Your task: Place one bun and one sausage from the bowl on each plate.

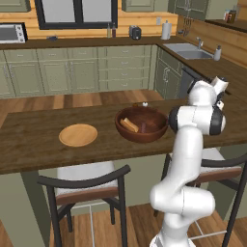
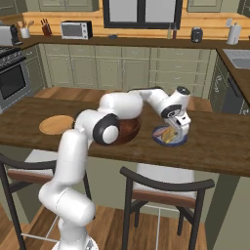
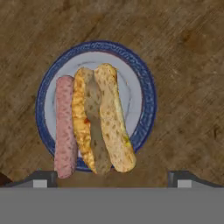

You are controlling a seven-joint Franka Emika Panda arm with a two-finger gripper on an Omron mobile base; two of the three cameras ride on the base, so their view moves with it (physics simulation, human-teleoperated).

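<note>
Now bun (image 3: 103, 120) and sausage (image 3: 64, 127) overhanging the blue plate's (image 3: 144, 87) rim.

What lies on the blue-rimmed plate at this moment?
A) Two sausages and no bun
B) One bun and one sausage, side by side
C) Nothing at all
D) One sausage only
B: in the hand view the blue-rimmed plate carries a split tan bun with a pinkish sausage lying along its side.

Even soft light, faint shadows, slightly blurry render.
</note>
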